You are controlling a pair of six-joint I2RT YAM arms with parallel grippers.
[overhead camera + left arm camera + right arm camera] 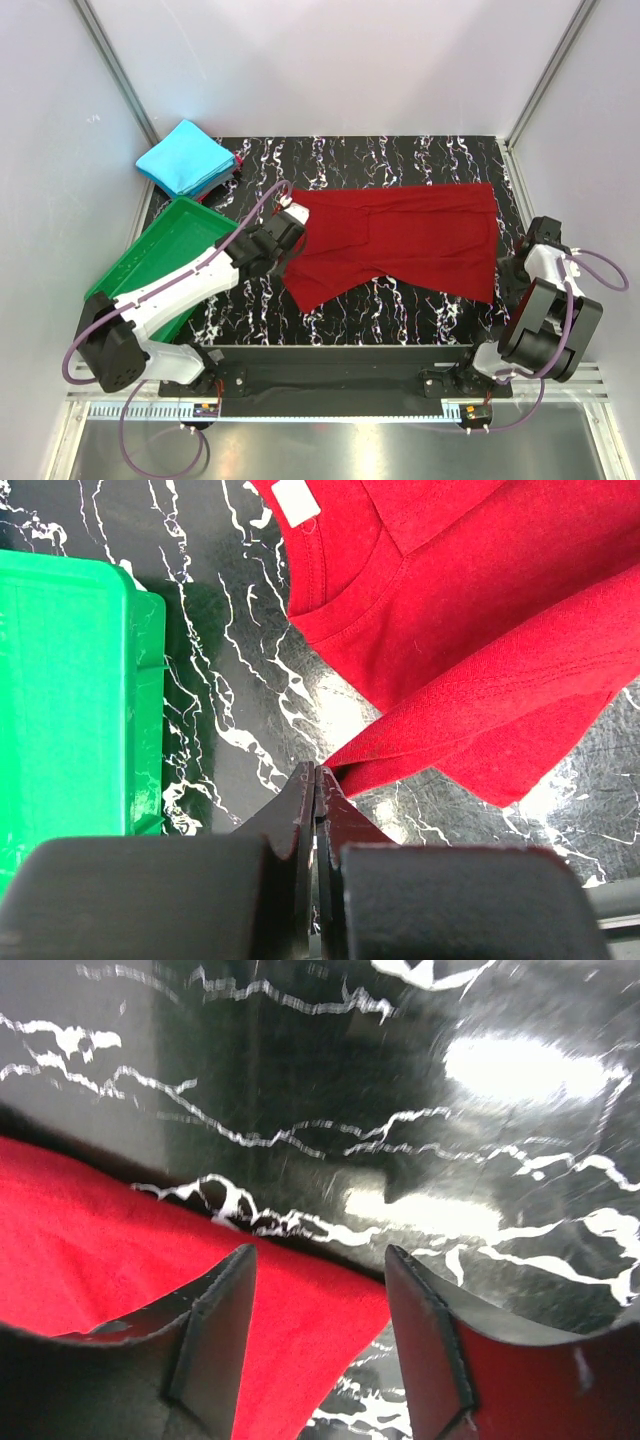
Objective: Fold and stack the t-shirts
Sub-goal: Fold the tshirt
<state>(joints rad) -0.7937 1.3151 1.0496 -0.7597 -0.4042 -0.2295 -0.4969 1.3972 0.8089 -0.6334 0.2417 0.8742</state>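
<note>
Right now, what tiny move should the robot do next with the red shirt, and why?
Probably the right gripper should dip and pinch the red shirt. Its jaws are open right over the shirt's corner, while the left gripper is shut on the other end. With both ends held, the shirt could be lifted and folded.

The spread-out shirt [400,240] lies across the desk [400,310], tray [165,248] just left of it, folded shirt [185,158] at the far-left corner.
</note>
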